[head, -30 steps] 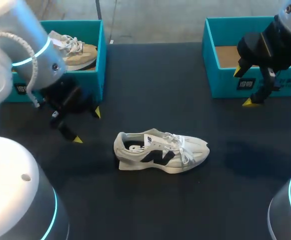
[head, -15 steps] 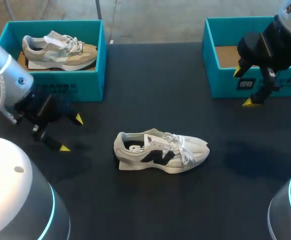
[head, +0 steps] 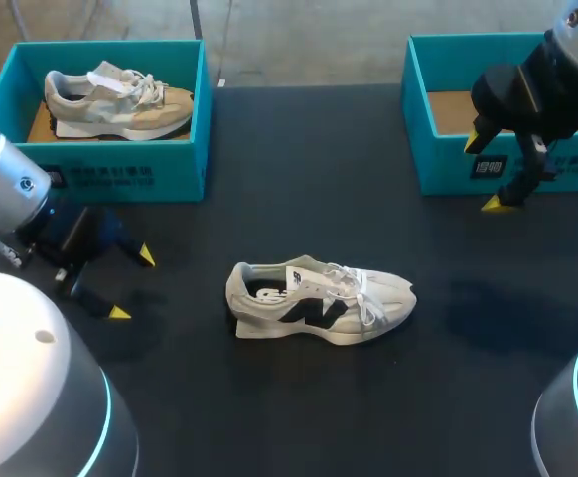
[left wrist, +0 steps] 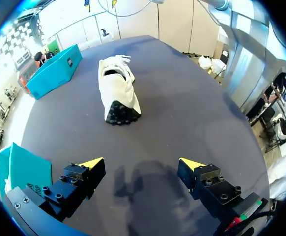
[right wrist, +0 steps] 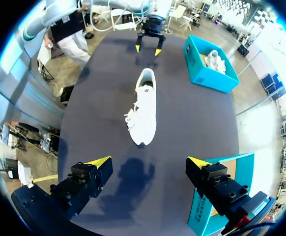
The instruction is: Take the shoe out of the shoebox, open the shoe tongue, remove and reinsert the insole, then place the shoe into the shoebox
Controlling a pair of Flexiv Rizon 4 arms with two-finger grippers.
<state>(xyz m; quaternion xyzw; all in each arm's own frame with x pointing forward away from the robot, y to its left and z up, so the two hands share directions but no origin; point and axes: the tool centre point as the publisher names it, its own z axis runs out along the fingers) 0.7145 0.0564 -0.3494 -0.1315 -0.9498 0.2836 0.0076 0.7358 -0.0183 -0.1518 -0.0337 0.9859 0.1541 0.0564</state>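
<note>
A white shoe [head: 319, 301] with a dark side logo lies on its sole in the middle of the black table, toe to the right. It shows ahead of my left gripper [left wrist: 140, 163], heel toward me [left wrist: 117, 93], and ahead of my right gripper [right wrist: 148, 161], toe toward me [right wrist: 144, 114]. My left gripper [head: 130, 283] stands open low over the table, left of the shoe's heel. My right gripper [head: 480, 174] hangs open in front of the right teal shoebox [head: 448, 169], which holds only brown card. Both grippers hold nothing.
A second teal shoebox [head: 160, 169] at the back left holds a beige shoe [head: 120, 101]. The same box [right wrist: 209, 73] appears in the right wrist view, beyond the white shoe. Bare black table lies around the white shoe.
My left arm has pulled back to the left and lower, away from the left shoebox, uncovering the beige shoe. The right arm and the white shoe have stayed still.
</note>
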